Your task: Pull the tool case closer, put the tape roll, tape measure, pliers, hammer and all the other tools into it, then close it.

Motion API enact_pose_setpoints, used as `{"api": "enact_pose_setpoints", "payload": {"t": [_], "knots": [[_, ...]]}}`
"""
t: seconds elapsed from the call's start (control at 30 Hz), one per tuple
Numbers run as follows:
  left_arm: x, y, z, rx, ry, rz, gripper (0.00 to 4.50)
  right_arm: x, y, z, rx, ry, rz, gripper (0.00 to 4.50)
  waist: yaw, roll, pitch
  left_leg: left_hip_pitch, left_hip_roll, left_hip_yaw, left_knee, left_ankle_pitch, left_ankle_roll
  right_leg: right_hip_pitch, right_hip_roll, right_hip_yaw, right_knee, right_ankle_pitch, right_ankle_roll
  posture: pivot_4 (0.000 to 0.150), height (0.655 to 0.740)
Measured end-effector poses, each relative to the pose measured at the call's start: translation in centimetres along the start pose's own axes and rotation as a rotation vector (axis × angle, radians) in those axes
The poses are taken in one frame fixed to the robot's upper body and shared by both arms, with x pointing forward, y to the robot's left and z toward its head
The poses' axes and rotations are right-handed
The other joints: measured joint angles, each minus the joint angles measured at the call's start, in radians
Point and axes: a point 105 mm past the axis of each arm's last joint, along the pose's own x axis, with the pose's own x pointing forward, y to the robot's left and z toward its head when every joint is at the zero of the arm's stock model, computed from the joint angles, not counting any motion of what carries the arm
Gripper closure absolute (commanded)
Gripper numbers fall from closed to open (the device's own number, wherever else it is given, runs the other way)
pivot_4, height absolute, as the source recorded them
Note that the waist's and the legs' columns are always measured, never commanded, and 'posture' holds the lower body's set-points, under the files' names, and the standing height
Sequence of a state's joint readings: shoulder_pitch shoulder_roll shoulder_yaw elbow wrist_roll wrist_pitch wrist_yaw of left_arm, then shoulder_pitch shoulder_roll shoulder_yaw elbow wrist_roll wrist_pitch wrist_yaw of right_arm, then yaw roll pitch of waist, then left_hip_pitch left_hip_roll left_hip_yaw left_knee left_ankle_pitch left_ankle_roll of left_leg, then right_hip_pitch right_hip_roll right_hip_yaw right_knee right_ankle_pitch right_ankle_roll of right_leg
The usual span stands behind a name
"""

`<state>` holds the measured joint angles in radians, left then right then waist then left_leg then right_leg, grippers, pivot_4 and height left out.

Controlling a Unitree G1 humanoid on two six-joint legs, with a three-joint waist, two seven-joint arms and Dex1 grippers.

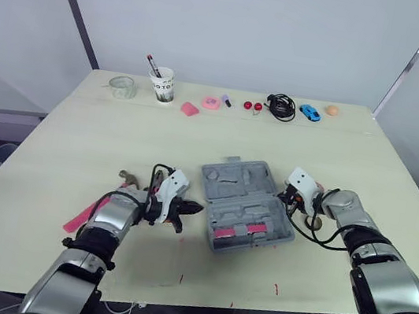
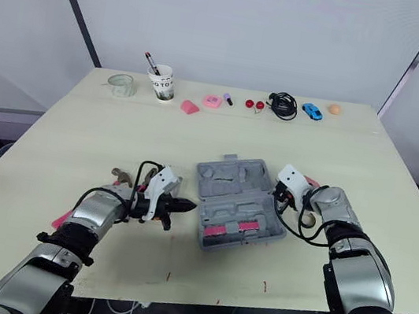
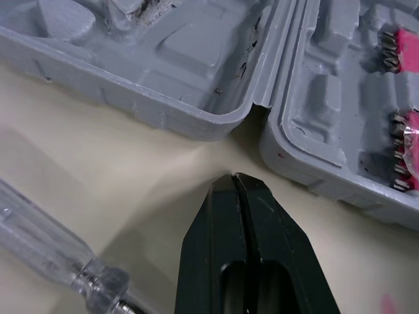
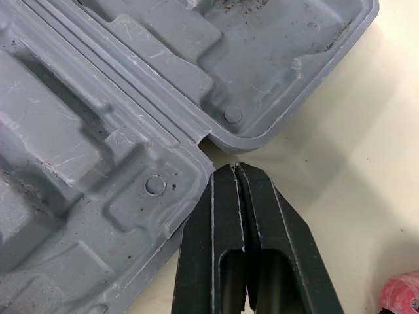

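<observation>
1. Left eye view: the case (image 1: 245, 206) is shown open on the table (image 1: 117, 134), both grey halves laid flat, between the left gripper (image 1: 198, 207) and the right gripper (image 1: 290, 203).
2. The left gripper is seen with its fingers pressed together and nothing held. Its tips are pointed at the nearer side edge of the case, from which they stand slightly apart.
3. Left wrist view: the seam between the two halves is found straight ahead of the closed fingertips (image 3: 219, 203), with a strip of bare table between.
4. A screwdriver (image 3: 46, 242) with a clear handle is laid on the table beside the left fingers and is not touched by them.
5. Pink holders (image 3: 409, 52) are seated in the half of the case on the other side of those fingers.
6. Right wrist view: the right gripper is likewise shown closed and empty. Its tips are placed just beside the notch at the opposite end of the seam; whether the case is touched cannot be told.
7. A pink thing (image 4: 400, 294) is cut off by the frame edge beside the right fingers and cannot be identified.
8. A pink-handled tool (image 1: 79, 218) is laid on the table behind the left gripper, alongside its forearm.
9. Well ahead of both grippers, a glass (image 1: 123, 86) and a cup (image 1: 162, 84) are stood near the far table edge.
</observation>
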<state>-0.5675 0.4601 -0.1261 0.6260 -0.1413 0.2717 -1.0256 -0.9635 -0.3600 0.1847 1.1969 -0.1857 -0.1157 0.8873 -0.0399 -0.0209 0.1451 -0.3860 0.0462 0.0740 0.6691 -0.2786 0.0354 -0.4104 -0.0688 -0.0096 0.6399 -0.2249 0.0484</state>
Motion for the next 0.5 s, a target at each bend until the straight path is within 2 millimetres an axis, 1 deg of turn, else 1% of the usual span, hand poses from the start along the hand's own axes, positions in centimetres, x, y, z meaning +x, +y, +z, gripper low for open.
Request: {"api": "enact_pose_setpoints", "payload": {"t": [0.27, 0.5], "knots": [[0.5, 0.1, 0.1, 0.012, -0.005, -0.019, 4.49, 0.1, 0.1, 0.0, -0.002, -0.001, 0.002, 4.46, 0.001, 0.0, 0.0, 0.001, 0.0, 0.0, 0.0, 0.0, 0.0, 0.0, 0.0, 0.0, 0.001, 0.0, 0.0, 0.15, 0.74], [1.4, -0.3, 0.4, -0.001, -0.024, -0.033, 4.49, 0.2, 0.3, 0.1, -0.01, -0.008, 0.012, 4.46, 0.002, 0.0, 0.0, 0.0, -0.001, 0.0, 0.0, 0.0, 0.0, 0.0, 0.0, 0.0, 0.001, 0.0, 0.0, 0.15, 0.74]]}}
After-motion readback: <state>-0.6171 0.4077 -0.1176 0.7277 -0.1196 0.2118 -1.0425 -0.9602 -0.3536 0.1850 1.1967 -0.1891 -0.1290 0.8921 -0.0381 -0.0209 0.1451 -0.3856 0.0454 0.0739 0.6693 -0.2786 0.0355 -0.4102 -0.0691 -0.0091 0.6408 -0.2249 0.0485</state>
